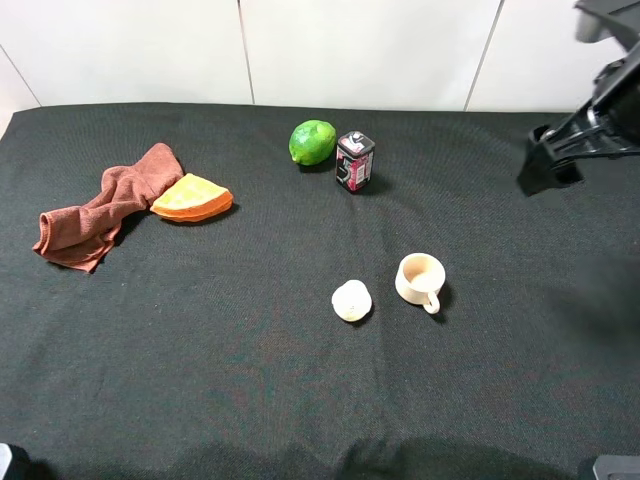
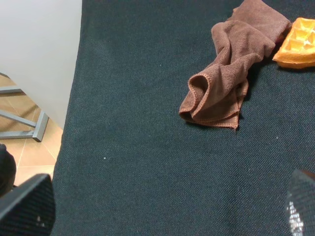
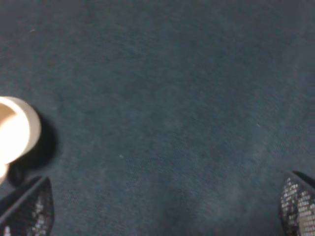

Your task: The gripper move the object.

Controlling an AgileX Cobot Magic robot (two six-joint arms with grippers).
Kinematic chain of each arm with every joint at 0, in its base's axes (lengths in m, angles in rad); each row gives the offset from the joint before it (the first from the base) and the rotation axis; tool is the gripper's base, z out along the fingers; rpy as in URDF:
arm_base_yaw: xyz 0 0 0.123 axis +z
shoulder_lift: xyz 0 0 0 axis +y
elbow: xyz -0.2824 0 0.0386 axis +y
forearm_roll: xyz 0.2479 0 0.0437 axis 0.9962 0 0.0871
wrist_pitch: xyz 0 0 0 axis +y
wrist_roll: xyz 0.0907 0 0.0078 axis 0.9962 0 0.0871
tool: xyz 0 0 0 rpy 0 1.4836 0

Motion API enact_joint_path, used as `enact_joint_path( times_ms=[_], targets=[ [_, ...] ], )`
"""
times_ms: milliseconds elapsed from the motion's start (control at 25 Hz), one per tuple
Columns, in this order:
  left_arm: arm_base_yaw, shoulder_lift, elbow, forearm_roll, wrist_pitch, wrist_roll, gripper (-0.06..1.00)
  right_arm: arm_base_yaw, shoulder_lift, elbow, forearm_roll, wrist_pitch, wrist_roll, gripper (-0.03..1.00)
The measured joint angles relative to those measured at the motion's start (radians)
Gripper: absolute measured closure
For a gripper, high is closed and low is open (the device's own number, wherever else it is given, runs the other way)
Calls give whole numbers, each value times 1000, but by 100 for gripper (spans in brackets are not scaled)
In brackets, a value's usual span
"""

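My right gripper point(image 3: 165, 209) is spread wide: a mesh-padded fingertip point(image 3: 29, 209) shows at each side of the right wrist view, with bare cloth between and nothing held. From the high camera the right arm point(image 1: 585, 120) hangs above the far right of the table point(image 1: 230, 400), well apart from everything on it.

My left gripper point(image 2: 167, 211) is spread wide too, empty, one pad point(image 2: 27, 209) at each side of the left wrist view. It sits over the left edge of the table, near side of the brown towel point(image 2: 231, 73).

The object point(image 1: 352, 300), cream-white and lumpy, sits right of centre on the near half of the black cloth. Nothing touches it. Beige mug point(image 1: 420, 280) is just beside it on the right, upright, handle pointing toward the near side, small gap between them. The mug's rim also shows in the right wrist view, next to one of my fingertips.

Far centre: lime point(image 1: 313, 141), with a small pink-and-black tin point(image 1: 354, 161) just right of it, upright. Whether the two touch, can't tell.

Far left: crumpled brown towel, with an orange waffle-like wedge point(image 1: 192, 198) against its right end.
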Motion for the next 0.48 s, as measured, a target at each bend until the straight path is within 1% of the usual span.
enact_joint_path(
  times_ms=[480],
  targets=[
    [0,0,0,0,0,0,-5,-224,-93,2,20,79,-44,27]
  ],
)
